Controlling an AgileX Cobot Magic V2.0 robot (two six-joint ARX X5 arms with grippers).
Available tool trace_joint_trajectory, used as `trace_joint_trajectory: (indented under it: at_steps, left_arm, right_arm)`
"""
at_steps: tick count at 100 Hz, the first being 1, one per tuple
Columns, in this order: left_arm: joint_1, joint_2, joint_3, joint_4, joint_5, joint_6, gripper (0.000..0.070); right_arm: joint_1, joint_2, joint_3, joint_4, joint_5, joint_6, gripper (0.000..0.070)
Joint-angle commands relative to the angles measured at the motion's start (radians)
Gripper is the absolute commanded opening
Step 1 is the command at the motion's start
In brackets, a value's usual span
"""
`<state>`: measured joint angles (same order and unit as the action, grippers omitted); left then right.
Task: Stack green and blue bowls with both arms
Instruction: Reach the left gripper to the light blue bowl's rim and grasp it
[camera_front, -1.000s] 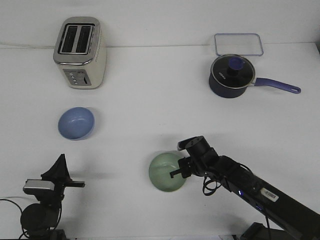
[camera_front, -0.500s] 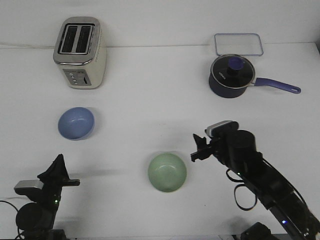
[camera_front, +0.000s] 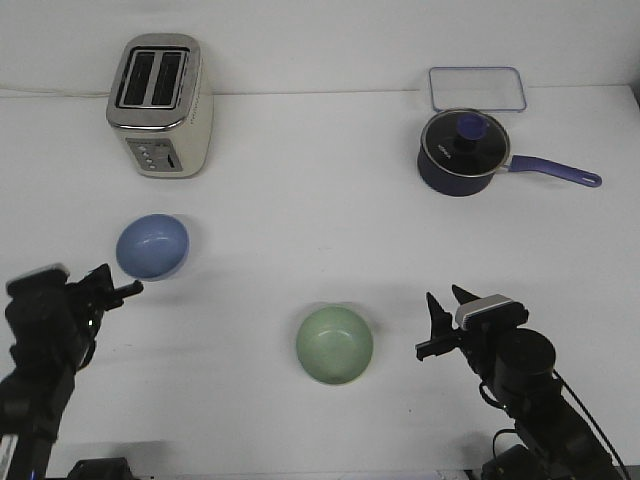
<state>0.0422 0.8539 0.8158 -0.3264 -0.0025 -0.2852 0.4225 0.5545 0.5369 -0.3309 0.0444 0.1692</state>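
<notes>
Now green bowl (camera_front: 335, 344) sits apart from right jaws (camera_front: 441, 322), spread; left jaws (camera_front: 112, 285) near blue bowl (camera_front: 152, 246), unclear.

A plain white worktop (camera_front: 320, 230) fills nearly the whole view, evenly lit, with only soft, faint shadows. Along the far edge it meets a white wall (camera_front: 320, 30) at a thin seam. A cream and silver toaster (camera_front: 160, 105) stands far left. Far right sits a dark saucepan (camera_front: 465, 155) with a long handle, and just behind it lies a clear rectangular lid (camera_front: 478, 88).
</notes>
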Motion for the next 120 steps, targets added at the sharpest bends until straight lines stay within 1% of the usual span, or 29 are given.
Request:
trace_joint_trajectory:
  at_steps: [1,12,15,19,27,43,62,80,87,89,91,93,95,101,103,105,107,120]
  left_arm:
    - [0.009,0.122,0.081,-0.036,0.020,0.050,0.0117]
    - [0.023,0.277,0.185,-0.074,0.023,0.064,0.0436]
    - [0.025,0.314,0.208,-0.083,0.023,0.064,0.0499]
    - [0.030,0.359,0.237,-0.096,0.023,0.065,0.0545]
    - [0.046,0.445,0.289,-0.128,0.023,0.073,0.0550]
    - [0.070,0.592,0.359,-0.168,0.023,0.147,0.0550]
    - [0.089,0.731,0.390,-0.165,0.025,0.161,0.0550]
    - [0.096,0.829,0.391,-0.128,0.029,0.161,0.0547]
    - [0.096,0.853,0.391,-0.119,0.029,0.161,0.0535]
    - [0.096,0.858,0.391,-0.118,0.029,0.161,0.0518]
    - [0.096,0.863,0.391,-0.116,0.029,0.161,0.0477]
    - [0.096,0.866,0.391,-0.116,0.029,0.161,0.0414]
    - [0.096,0.866,0.391,-0.117,0.029,0.161,0.0328]
    - [0.096,0.866,0.391,-0.116,0.029,0.161,0.0005]
    - [0.096,0.866,0.391,-0.115,0.029,0.161,0.0000]
    - [0.096,0.864,0.392,-0.114,0.029,0.161,0.0026]
    - [0.096,0.859,0.393,-0.116,0.029,0.161,0.0008]
    - [0.095,0.836,0.421,-0.139,0.034,0.165,0.0012]
  right_arm:
    - [0.003,-0.011,0.003,0.016,-0.016,0.019,0.0305]
    - [0.003,-0.010,0.003,0.016,-0.022,0.016,0.0305]
    - [0.003,-0.011,0.003,0.018,-0.023,0.013,0.0305]
    - [0.003,-0.011,0.003,0.021,-0.027,0.010,0.0306]
    - [0.003,-0.010,0.003,0.020,-0.042,0.010,0.0305]
    - [0.003,-0.010,0.003,0.020,-0.045,0.010,0.0305]
    - [0.003,-0.010,0.003,0.016,-0.045,0.010,0.0306]
    - [0.003,-0.010,0.003,0.013,-0.045,0.013,0.0305]
    - [0.003,-0.010,0.003,0.013,-0.045,0.013,0.0305]
    - [0.003,-0.010,0.003,0.013,-0.045,0.013,0.0305]
    - [0.003,-0.010,0.003,0.013,-0.045,0.013,0.0305]
    - [0.003,-0.010,0.003,0.013,-0.045,0.013,0.0305]
    - [0.003,-0.010,0.003,0.013,-0.045,0.013,0.0305]
    - [0.003,-0.010,0.003,0.013,-0.045,0.013,0.0305]
    - [0.003,-0.010,0.003,0.013,-0.045,0.014,0.0305]
    - [0.003,-0.010,0.003,0.013,-0.045,0.014,0.0305]
    - [0.003,-0.010,0.003,0.013,-0.045,0.014,0.0305]
    - [0.003,-0.010,0.003,0.013,-0.045,0.014,0.0305]
